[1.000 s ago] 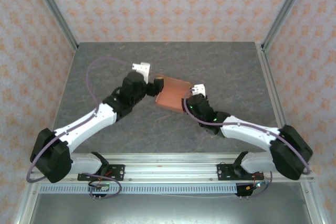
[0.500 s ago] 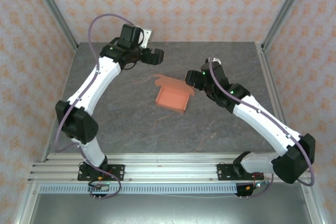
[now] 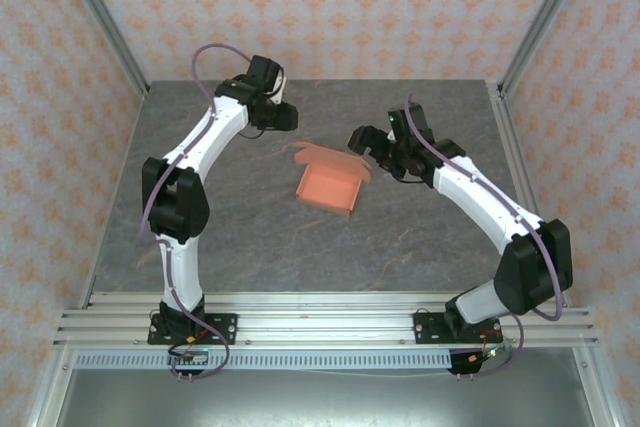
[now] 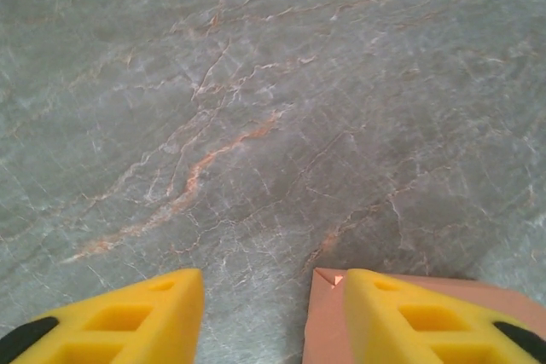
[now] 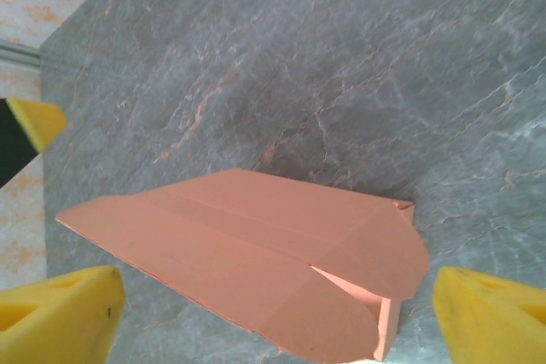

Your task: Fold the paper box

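The box sits mid-table, walls up and nearly folded to my eye, the lid still open, its rounded flaps untucked, while the left gripper and right gripper hang spread, empty, over the table's far half.

my pincer hangs over the grey table, whose stone has thin orange veins. my two yellow fingers stand apart at the lower edge, with bare stone between them. a salmon corner of the paper box shows beside and behind one finger.
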You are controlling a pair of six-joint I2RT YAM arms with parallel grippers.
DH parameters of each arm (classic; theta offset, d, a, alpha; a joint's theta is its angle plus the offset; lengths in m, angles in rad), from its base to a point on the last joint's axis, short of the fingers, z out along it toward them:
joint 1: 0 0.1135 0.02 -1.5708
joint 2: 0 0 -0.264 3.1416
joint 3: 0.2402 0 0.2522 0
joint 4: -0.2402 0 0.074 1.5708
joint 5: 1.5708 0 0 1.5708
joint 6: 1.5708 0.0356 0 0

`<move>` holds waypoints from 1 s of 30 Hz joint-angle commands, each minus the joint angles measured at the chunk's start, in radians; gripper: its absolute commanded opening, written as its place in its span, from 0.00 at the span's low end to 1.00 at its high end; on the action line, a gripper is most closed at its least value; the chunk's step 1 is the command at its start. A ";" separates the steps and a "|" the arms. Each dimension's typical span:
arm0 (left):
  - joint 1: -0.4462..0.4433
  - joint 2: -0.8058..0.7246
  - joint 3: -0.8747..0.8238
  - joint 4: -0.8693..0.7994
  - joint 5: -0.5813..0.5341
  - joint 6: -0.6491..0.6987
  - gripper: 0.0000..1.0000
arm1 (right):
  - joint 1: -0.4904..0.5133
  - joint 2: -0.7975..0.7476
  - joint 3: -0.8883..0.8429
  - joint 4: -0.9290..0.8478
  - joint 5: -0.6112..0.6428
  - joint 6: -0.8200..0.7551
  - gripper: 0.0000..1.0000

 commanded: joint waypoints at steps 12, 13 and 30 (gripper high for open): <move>-0.002 -0.004 -0.265 0.218 0.128 -0.122 0.16 | 0.012 0.039 -0.118 0.161 -0.101 0.105 0.94; -0.002 -0.012 -0.296 0.249 0.143 -0.130 0.15 | 0.011 0.042 -0.128 0.186 -0.113 0.115 0.95; 0.052 -0.154 -0.353 0.286 -0.016 -0.158 0.18 | -0.001 -0.082 -0.069 -0.001 0.160 -0.049 0.99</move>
